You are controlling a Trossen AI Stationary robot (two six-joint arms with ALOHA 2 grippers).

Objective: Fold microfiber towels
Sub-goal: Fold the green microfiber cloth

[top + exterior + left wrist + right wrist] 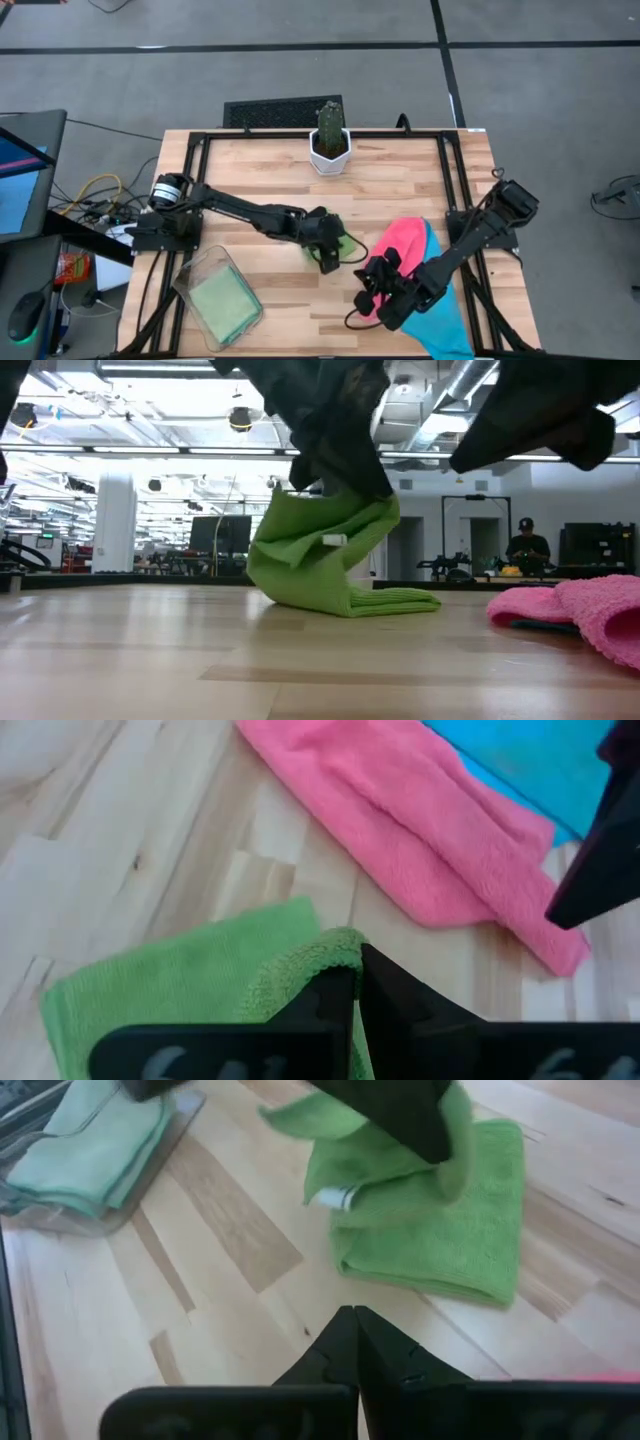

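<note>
Folding green towel [320,565] | left gripper [330,250] fingers clenched on its raised edge at mid-table | right gripper [375,290] fingers clenched, empty | advise aligning edges before release

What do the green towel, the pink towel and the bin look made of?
Green towel: soft matte cloth, probably microfiber; fine fuzzy nap, limp folds, stitched edge, small white tag. Pink towel: similar but plusher; its pile shows. Bin: clear glossy plastic, apparently; the folded cloth inside shows through its walls.
</note>
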